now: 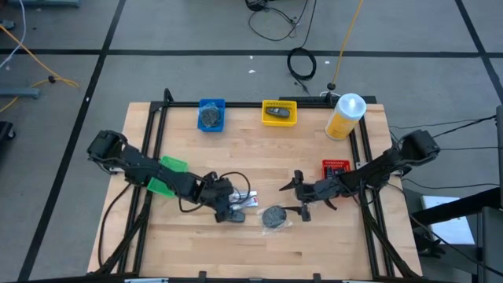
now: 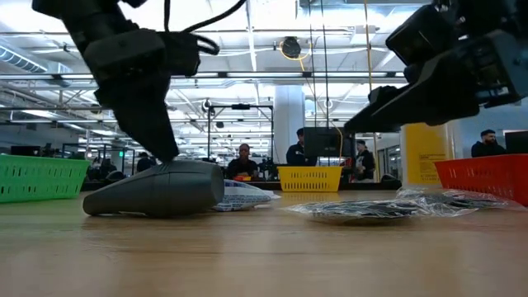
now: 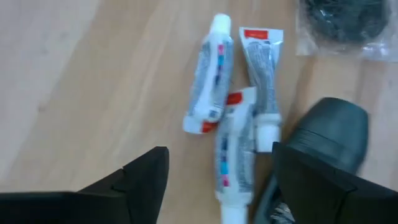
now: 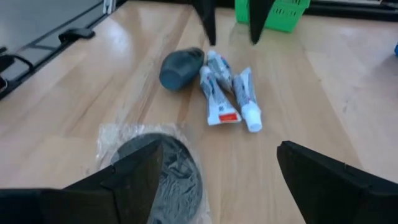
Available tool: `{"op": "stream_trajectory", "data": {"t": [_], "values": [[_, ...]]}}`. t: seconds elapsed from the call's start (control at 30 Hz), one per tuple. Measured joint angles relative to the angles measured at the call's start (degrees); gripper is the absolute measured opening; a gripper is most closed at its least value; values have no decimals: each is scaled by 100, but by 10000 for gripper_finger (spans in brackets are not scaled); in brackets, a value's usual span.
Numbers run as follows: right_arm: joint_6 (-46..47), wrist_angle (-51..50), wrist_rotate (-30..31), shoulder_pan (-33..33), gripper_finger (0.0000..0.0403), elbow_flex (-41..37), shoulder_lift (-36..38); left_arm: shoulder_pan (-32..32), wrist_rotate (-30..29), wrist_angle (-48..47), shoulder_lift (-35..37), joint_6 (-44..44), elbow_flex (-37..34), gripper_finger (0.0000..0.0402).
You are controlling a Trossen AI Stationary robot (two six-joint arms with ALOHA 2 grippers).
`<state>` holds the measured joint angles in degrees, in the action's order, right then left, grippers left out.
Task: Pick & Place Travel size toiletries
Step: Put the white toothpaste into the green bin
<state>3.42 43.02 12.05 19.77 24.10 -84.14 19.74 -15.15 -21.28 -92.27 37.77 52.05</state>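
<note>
Both arms reach in low toward the middle of the near half of the table [image 1: 181, 244], elbows folded out to the sides. The left gripper [image 1: 229, 206] hangs right over a little pile of toiletries with its fingers [image 3: 140, 180] spread apart and holding nothing; in its wrist view three slim tubes [image 3: 239, 124] lie side by side between and just ahead of the fingers, and a dark oblong bottle [image 3: 326, 134] lies against one finger. From table height that dark bottle [image 2: 161, 190] lies flat on the wood with the tubes [image 2: 243, 196] tucked just behind it. The right gripper [image 1: 301, 194] sits a bit to the right, jaws wide open too and empty, pointed left at the pile. A grey disc in clear wrap [image 1: 274, 217] lies on the table between the two grippers, just near-side of the right one, close to the tubes but not touching them. Along the far edge are a blue tray [image 1: 211, 115] with another disc in it, a yellow tray [image 1: 279, 112] holding something dark, and a tall yellow bottle [image 1: 345, 117]. A red tray [image 1: 335, 168] sits at the right edge by the right arm, and a green tray [image 1: 167, 174] is mostly under the left arm. Lots of bare wood shows in the middle and along the near edge.
</note>
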Motion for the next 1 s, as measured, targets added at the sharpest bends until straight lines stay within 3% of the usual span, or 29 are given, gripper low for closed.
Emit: {"op": "stream_trajectory", "data": {"t": [0.33, 0.83, 1.0], "values": [[-107, -85, 7, 0, 304, 0, 64, 25, 63, 812, -18, 646, -632, 182], [-103, -133, 11, 0, 297, 0, 62, 27, 180, 1430, -483, 35, -822, 119], [-103, -133, 11, 0, 297, 0, 62, 25, 176, 1370, -470, 23, -822, 72]]}}
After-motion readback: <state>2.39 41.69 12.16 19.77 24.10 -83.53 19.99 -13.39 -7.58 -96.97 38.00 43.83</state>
